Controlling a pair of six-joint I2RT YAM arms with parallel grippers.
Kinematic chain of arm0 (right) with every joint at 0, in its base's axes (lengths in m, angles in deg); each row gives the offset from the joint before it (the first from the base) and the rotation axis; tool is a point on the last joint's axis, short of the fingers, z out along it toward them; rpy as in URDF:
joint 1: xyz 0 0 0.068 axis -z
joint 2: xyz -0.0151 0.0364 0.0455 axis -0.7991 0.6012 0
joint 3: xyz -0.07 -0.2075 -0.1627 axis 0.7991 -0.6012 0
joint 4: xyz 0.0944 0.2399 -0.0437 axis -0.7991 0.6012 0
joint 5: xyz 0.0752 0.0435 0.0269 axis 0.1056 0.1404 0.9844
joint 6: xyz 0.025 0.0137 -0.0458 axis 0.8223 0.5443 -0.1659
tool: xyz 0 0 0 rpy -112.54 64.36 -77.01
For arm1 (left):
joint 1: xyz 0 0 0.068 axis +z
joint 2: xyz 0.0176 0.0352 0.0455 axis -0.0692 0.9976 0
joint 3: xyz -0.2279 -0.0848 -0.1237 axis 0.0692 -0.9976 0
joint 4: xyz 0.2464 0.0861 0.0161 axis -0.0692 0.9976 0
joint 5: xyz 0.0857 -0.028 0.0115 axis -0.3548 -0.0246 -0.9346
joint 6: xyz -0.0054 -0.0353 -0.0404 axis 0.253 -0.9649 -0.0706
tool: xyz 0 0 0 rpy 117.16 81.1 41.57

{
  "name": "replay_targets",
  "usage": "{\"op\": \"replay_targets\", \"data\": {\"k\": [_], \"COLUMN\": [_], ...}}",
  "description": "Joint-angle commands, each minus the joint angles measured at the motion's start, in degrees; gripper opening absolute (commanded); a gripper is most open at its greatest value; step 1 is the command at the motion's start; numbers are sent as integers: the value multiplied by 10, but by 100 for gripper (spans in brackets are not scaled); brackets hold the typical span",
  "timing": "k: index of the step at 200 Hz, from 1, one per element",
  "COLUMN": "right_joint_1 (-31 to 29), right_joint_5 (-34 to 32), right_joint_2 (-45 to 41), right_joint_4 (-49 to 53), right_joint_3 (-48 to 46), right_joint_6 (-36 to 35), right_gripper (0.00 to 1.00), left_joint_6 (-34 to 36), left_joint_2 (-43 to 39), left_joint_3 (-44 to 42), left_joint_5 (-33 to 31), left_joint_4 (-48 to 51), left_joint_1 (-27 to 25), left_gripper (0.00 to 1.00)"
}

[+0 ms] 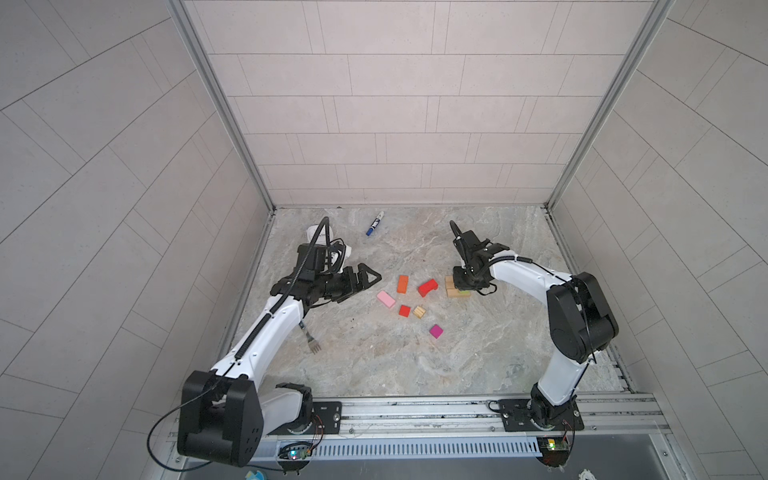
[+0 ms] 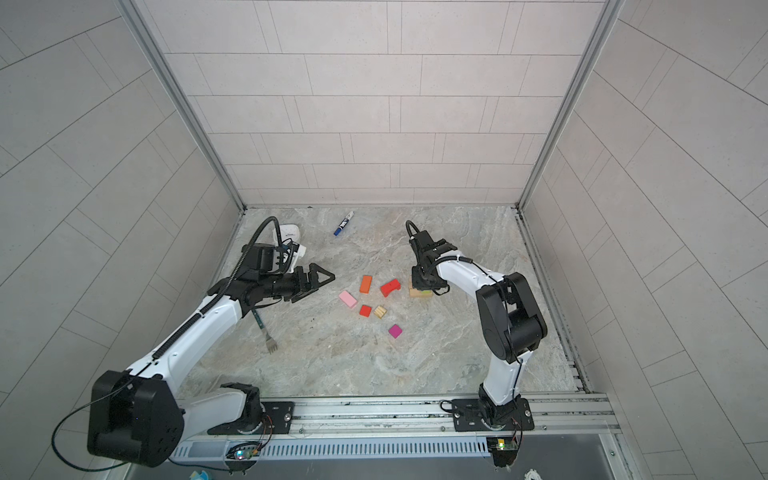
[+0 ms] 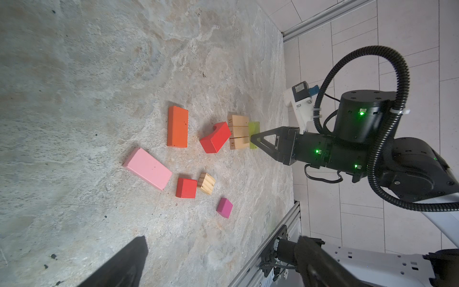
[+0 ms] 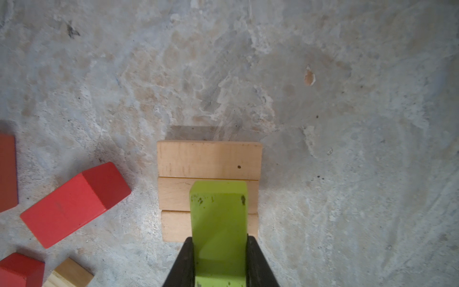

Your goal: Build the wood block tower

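Lime bar [image 4: 219, 223] is clamped in the right gripper [image 4: 219, 240], jaws pinching its long sides, directly over the tan base [image 4: 210, 159], i.e. 3 tan bars lying flat, side by side, touching. Lime's long axis runs crosswise to theirs. It overlaps the 2 bars nearer the gripper and the far one is bare. Resting or just above, can't tell. Next move is prob. a short slide fwd along that axis, then let go. Red arch [image 4: 74, 203] lies just beside the base, not touching. Opposite side is bare table [image 4: 347, 149], so there's room to back out. Left gripper [image 1: 363, 284], jaws wide and empty, is well apart from the base, beyond the loose orange bar [image 1: 402, 284] and pink bar [image 1: 386, 299].
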State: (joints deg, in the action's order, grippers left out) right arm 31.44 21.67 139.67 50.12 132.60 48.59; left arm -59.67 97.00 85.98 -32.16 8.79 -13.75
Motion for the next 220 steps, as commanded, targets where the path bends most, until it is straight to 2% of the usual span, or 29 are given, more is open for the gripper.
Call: {"op": "replay_targets", "data": {"k": [1, 220], "right_joint_1": [3, 11], "right_joint_5": [-2, 0], "right_joint_2": [11, 39], "right_joint_4": [0, -11], "right_joint_3": [11, 17], "right_joint_6": [-3, 2], "right_gripper": [15, 15], "left_joint_6": [4, 4], "left_joint_2": [-2, 2], "left_joint_3": [-5, -4], "left_joint_5": [1, 1], "left_joint_4": [-9, -9], "left_joint_1": [-2, -2], "left_gripper": [100, 100]}}
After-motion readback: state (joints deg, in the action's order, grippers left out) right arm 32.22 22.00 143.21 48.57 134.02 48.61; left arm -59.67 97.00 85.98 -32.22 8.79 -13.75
